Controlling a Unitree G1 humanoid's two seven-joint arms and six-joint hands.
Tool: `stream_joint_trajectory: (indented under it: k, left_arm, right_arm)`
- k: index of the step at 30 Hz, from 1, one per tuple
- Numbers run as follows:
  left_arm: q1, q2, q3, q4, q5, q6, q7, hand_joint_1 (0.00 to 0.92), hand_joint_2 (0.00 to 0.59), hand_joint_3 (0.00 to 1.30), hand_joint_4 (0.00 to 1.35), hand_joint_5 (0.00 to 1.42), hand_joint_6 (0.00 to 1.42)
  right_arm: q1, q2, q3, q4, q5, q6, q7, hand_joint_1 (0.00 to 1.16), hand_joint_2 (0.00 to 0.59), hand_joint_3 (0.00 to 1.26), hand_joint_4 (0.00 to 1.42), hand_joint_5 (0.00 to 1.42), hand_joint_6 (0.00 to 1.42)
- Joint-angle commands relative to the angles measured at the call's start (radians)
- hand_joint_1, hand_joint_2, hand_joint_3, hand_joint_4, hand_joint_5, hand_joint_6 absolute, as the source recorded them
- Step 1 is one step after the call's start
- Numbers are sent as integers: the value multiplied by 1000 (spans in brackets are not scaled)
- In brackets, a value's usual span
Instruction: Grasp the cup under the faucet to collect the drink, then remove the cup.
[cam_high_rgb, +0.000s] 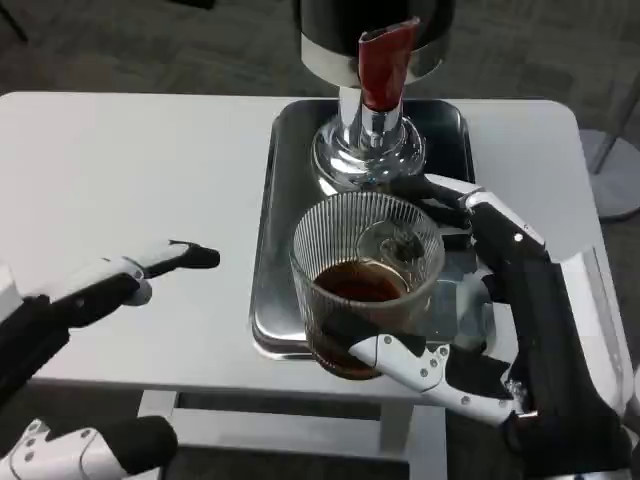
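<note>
Here, seen from above, a white desk (150, 170) carries a shiny metal tray (268, 250) slightly right of centre. At the tray's twelve o'clock end stands a drink dispenser (372, 40) on a polished chrome base (365, 155), with a red faucet handle (385, 65) pointing down toward the tray. At the tray's six o'clock end, over its front rim, is a ribbed clear glass cup (365, 270), upright and partly filled with a dark brown drink. The cup sits toward six o'clock from the faucet rather than directly beneath it. The robot's right hand (480, 300) wraps the cup from the three o'clock side: one finger curves along the cup's far side near the chrome base, and another finger (400, 355) reaches across the near side by the cup's bottom, so the cup is held between them. The cup's bottom is clear of the tray. The left hand (120, 280) is over the desk at about nine o'clock from the cup, well apart from the tray, with its fingers stretched out toward the tray, a black fingertip leading, and nothing in its grasp.
</note>
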Motion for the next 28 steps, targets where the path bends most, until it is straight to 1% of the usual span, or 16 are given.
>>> stream_joint_trajectory:
  k: [1,10,28]
  left_arm:
    - [1,3,-13,-11,17,-8,-3,0,51,182,85,111,259]
    - [-14,7,-22,-29,31,7,-1,0,51,181,74,99,246]
    - [-27,16,-13,-28,20,13,-10,0,51,173,73,98,244]
  right_arm:
    - [11,2,0,-47,15,-20,3,901,222,1083,1275,1424,1424]
    - [17,-1,-7,-55,18,-20,12,898,224,1083,1275,1424,1424]
    - [13,4,-9,-56,19,-19,18,897,225,1083,1275,1424,1424]
